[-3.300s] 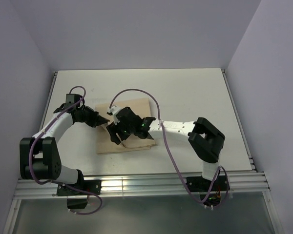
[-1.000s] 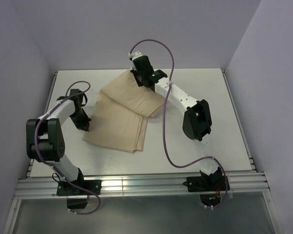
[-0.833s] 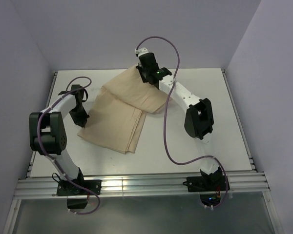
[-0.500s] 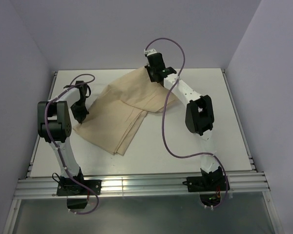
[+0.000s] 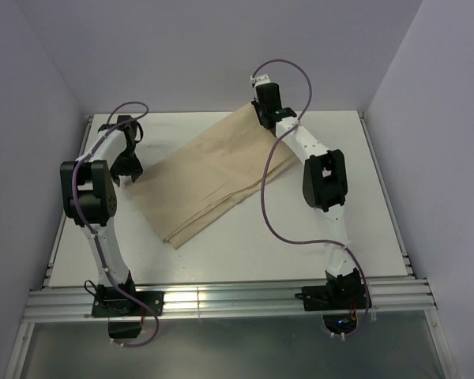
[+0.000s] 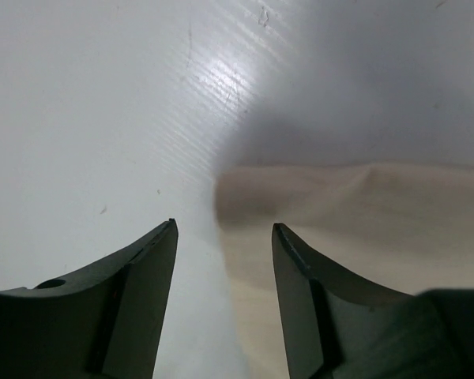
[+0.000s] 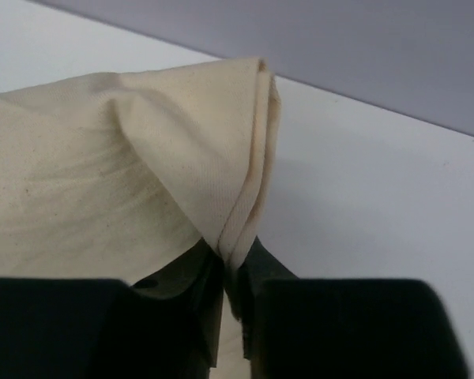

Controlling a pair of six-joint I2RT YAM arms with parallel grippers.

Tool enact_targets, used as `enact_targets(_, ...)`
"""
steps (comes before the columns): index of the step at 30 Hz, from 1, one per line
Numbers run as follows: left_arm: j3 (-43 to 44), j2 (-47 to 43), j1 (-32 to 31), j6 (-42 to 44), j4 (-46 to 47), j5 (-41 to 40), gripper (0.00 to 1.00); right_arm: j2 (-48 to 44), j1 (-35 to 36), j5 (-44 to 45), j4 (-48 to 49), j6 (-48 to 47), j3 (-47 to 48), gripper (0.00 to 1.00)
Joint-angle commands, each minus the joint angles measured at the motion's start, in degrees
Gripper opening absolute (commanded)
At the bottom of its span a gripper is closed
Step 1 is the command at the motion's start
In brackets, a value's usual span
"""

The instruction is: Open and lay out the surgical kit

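Unfolding is under way: the tan wrap stretches diagonally across the tabletop from upper centre to lower left; the right gripper pinches its top fold; the left gripper hangs released beside the left corner; next probably calls for regrasping there.

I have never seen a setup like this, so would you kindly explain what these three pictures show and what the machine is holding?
These are two robot arms, the left arm and the right arm, bolted at the near edge of a white table. The wide picture comes from a fixed camera above and behind them. The two close-ups come from cameras on their wrists. A tan wrap lies spread diagonally on the table. The right gripper pinches a folded far corner of it. The left gripper stands open above another corner, gripping nothing.
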Motion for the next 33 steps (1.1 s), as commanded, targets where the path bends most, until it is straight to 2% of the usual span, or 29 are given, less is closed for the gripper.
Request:
enact_targets(1,2.31,-5.46,0.06,0.57,-3.04,2.67,0.59,0.16,-0.85,3.33,10.32,-2.74,3.52,0.23)
enact_targets(2,2.31,-5.99,-0.12,0.39,-3.31,3.12,0.60,0.25,-0.85,3.07,11.03,-2.65,4.22,0.30)
enact_targets(5,0.83,-8.10,-0.12,0.39,-3.22,7.76,0.60,0.86,-0.94,3.06,11.83,-1.69,6.06,0.39)
enact_targets(8,-3.48,-11.00,-3.71,0.39,-2.08,12.34,0.60,-0.89,-0.94,3.33,11.39,-0.63,4.67,0.44)
enact_targets(11,-8.84,-14.34,-6.18,0.13,-0.41,16.03,0.59,-3.70,-0.94,4.12,8.68,2.35,3.18,0.44)
enact_targets(14,-14.46,-17.94,-9.60,1.88,2.13,20.86,0.60,-8.44,-0.94,3.77,2.71,10.42,0.81,0.44)
enact_targets(16,-17.89,-20.32,-13.11,2.94,3.28,22.36,0.61,-13.62,-1.11,2.02,-4.05,20.51,-1.39,0.44)
enact_targets(18,-19.31,-21.81,-15.40,2.85,3.28,23.77,0.61,-18.45,-1.72,-0.53,-8.20,26.76,-8.84,0.45)
enact_targets(19,-20.70,-22.51,-17.59,2.68,3.54,23.86,0.62,-24.30,-2.16,-4.54,-8.38,31.84,-12.96,0.45)
enact_targets(20,-21.24,-24.00,-18.56,2.50,3.81,24.82,0.62,-27.32,-2.43,-6.41,-8.03,33.45,-21.62,0.45)
enact_targets(23,-22.56,-26.64,-21.82,3.37,4.34,26.50,0.63,-38.14,-4.18,-14.23,-4.18,38.74,-37.37,0.46)
enact_targets(28,-23.53,-28.06,-26.57,6.36,3.02,23.16,0.63,-48.95,-5.07,-21.09,-4.08,39.97,-50.77,0.47)
enact_targets(33,-24.23,-26.92,-28.41,7.07,4.24,20.00,0.66,-54.59,-5.15,-26.63,2.33,42.95,-63.18,0.51)
